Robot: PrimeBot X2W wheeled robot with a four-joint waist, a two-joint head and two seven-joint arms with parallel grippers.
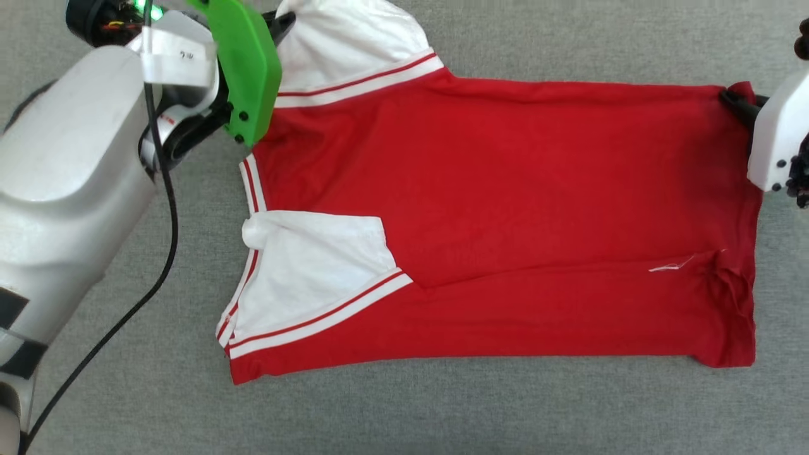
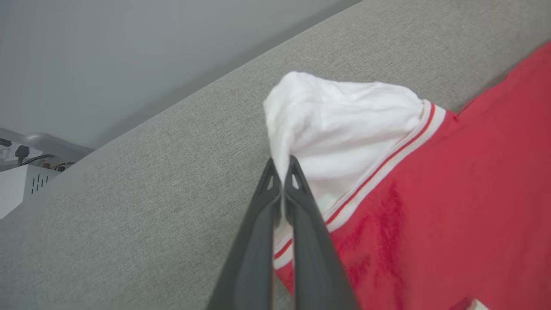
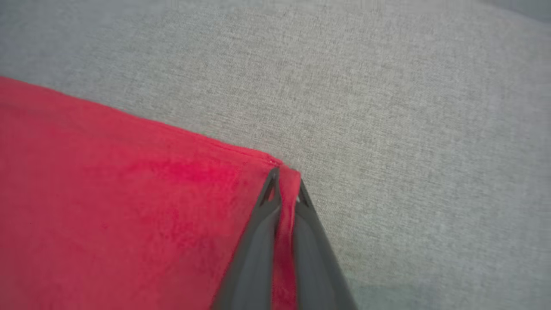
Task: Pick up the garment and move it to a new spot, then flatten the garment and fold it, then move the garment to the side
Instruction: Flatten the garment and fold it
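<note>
Bright, even light — soft shadows, wrist views slightly blurred.

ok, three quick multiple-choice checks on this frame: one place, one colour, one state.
1. Where does the right tool hold the shirt?
A) hem corner
B) collar
C) sleeve

2. Colour of the far sleeve in the left tool?
A) red
B) white
C) grey

3. The near sleeve is:
A) folded onto the red body
B) spread out sideways
C) hanging off the edge

Answers:
1 A, it clamps the red corner.
2 B, white cloth sits pinched in the shut tool.
3 A, it lies on the red panel.
</note>
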